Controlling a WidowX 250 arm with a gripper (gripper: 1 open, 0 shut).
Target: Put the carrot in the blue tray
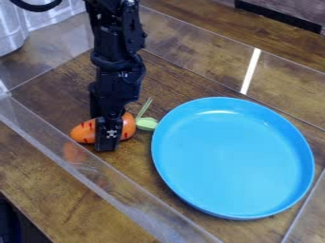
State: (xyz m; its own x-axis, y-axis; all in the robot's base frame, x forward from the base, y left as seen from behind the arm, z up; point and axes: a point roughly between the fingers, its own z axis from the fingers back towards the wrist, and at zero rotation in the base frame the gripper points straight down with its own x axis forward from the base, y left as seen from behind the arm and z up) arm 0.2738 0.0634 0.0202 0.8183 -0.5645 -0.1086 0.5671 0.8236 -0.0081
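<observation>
Gripper (pixel 110 140) straddles carrot (pixel 95 130) on tabletop (pixel 51 90), jaws spread, beside tray (pixel 235 157). Risk: off-centre pinch squirts rounded carrot sideways, grasp missed.

The arm (pixel 114 43) is all black, built of chunky jointed segments, and its narrow black hand (pixel 109 136) carries a small white marking near the tip.
</observation>
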